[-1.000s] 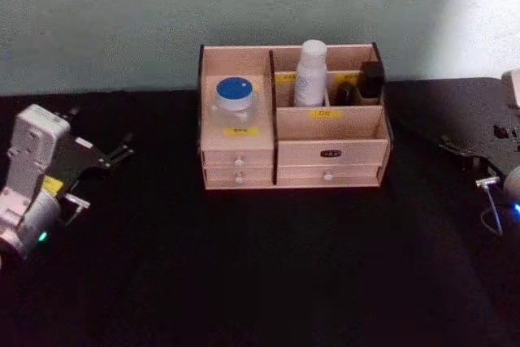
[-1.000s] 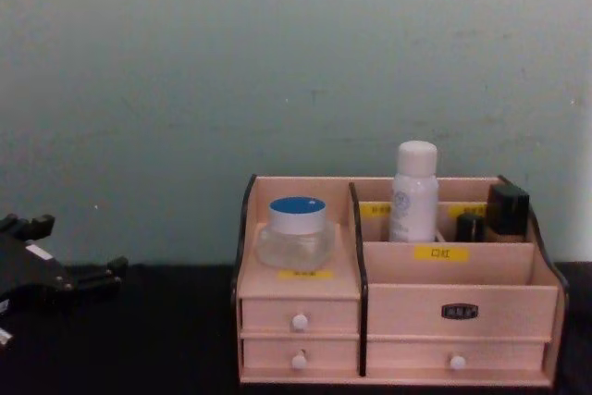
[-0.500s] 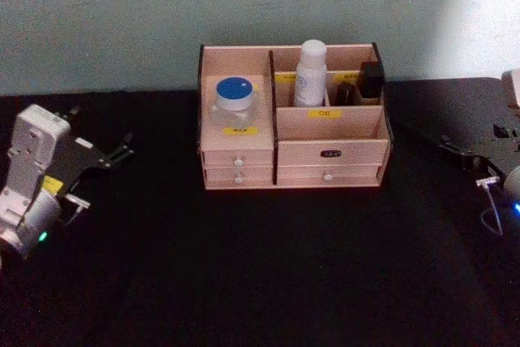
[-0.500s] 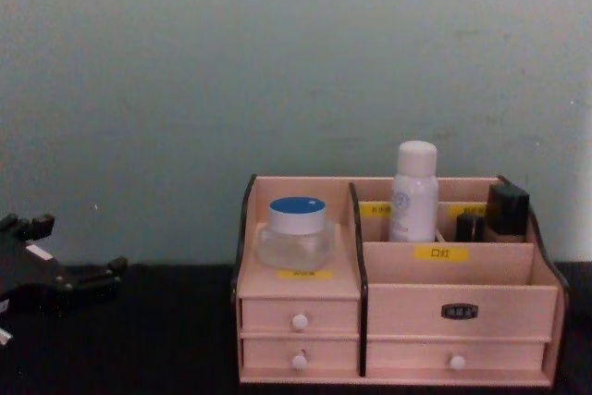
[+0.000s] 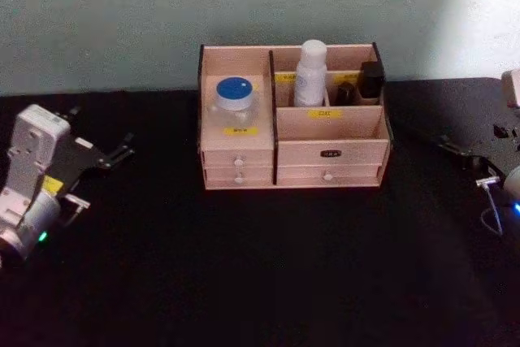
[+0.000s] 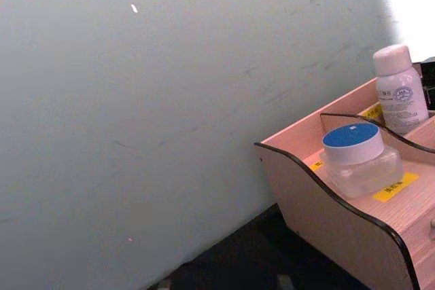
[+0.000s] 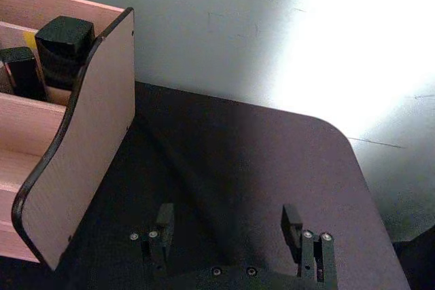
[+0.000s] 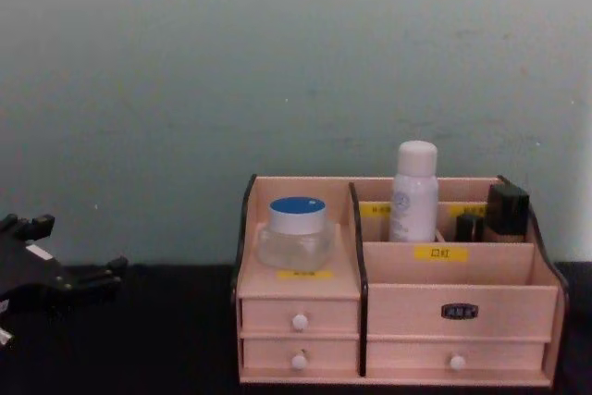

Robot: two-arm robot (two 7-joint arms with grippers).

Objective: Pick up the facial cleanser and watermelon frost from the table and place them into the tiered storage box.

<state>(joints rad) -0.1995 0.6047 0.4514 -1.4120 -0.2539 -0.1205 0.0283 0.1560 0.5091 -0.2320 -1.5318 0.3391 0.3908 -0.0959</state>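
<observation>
Left gripper is hovering low over the table, well to the left of the tiered storage box; its fingers are apart. Right gripper is sitting fingers apart, empty, off the box's right wall. Watermelon frost is resting in the box's left compartment, nearer the left gripper. Facial cleanser is standing upright in the rear compartment, beside dark bottles.
</observation>
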